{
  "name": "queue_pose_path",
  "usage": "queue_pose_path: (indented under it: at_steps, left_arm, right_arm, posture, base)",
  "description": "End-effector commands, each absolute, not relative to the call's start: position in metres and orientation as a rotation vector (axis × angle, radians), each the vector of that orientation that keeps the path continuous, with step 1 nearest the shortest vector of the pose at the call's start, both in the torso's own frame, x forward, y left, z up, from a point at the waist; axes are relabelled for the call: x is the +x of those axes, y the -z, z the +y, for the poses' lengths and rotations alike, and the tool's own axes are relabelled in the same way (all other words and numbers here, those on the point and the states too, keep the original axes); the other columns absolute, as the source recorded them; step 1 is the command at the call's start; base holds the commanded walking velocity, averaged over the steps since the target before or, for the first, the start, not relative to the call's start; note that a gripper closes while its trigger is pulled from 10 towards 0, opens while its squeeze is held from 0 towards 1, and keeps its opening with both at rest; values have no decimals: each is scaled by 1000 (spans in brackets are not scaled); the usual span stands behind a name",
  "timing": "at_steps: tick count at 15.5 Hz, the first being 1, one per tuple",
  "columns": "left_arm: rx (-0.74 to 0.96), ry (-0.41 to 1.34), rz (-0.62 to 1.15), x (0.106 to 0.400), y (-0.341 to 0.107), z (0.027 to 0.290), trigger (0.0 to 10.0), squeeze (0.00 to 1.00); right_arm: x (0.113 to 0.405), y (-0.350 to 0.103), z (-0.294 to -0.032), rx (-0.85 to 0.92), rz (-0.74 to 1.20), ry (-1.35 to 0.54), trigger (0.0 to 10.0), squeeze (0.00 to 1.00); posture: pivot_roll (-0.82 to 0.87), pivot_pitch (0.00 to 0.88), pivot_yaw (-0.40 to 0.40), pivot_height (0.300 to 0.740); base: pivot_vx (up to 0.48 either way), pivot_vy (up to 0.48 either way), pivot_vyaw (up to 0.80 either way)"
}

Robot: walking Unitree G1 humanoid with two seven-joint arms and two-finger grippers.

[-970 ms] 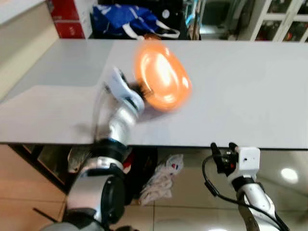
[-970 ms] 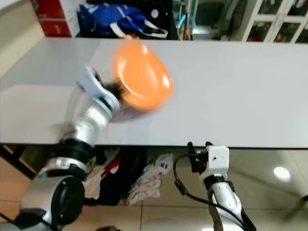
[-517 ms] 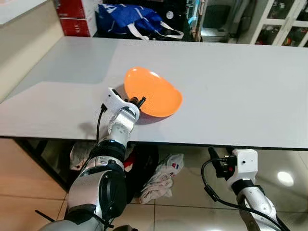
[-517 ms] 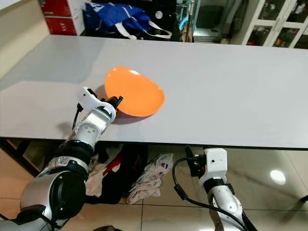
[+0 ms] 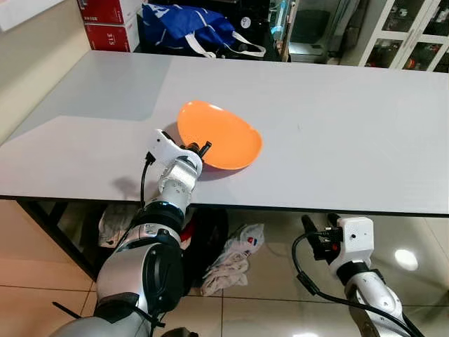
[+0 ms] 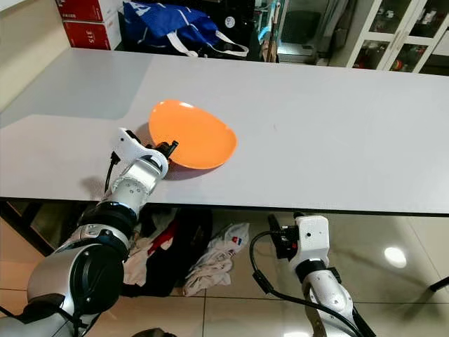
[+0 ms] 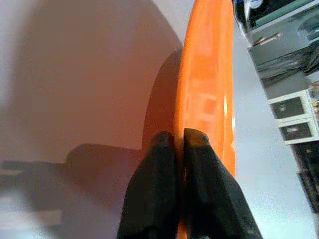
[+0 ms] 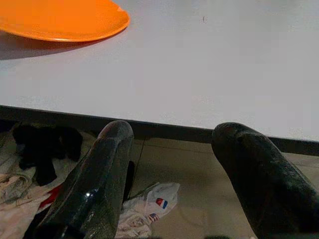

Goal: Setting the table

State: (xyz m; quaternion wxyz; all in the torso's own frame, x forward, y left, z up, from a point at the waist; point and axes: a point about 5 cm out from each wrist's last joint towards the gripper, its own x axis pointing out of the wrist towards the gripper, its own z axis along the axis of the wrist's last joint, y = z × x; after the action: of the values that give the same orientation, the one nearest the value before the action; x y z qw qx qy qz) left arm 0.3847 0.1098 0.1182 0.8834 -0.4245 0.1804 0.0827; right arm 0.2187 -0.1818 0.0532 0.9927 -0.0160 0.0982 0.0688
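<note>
Across the width of both eye views runs a long grey table, its near edge just in front of the robot. Behind its far edge, on the robot's left, lie a blue bag with white straps and a red box; on the far right stands a white cabinet with glass doors, though what is inside is too small to tell. Under the table, on the glossy tiled floor, sits a heap of crumpled cloth and bags.

On the table's left part, close to the near edge, is an orange plate. It is tilted: the side toward the robot is down at the table while the far side looks to be raised off the surface, with a shadow under it. The left gripper reaches up over the table edge on its silver arm and holds the plate by the near rim. In the left wrist view the two black fingers are pressed together on that rim, one on each face of the plate.

The right gripper hangs below the table's edge, over the floor. In the right wrist view its fingers are spread apart with nothing between them, pointing toward the table edge, well apart from the plate.
</note>
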Motion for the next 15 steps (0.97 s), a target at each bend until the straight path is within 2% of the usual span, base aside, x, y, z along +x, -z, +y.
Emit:
queue_pose_path:
  at_steps: [1,10,12,15]
  left_arm:
    - [-835,-202,428,381,-109,109,10000,1000]
    - [-792,-207,465,380,-107,106,10000,1000]
    - [-687,-183,538,374,-97,101,10000,1000]
    - [-653,-200,585,369,-88,102,10000,1000]
  right_arm:
    - [219,-56,-183,-48,196,-146,10000,0]
    - [215,-56,-181,-44,206,-144,10000,0]
    - [216,-56,-180,-39,210,-142,10000,0]
    - [216,-55,-180,-35,211,-138,10000,0]
  posture:
    - [-126,0,-18,740]
    - [-126,15,-6,740]
    - [-117,16,-3,740]
    - [-112,17,1,740]
  base:
    - [0,0,0]
    - [0,0,0]
    - [0,0,0]
    - [0,0,0]
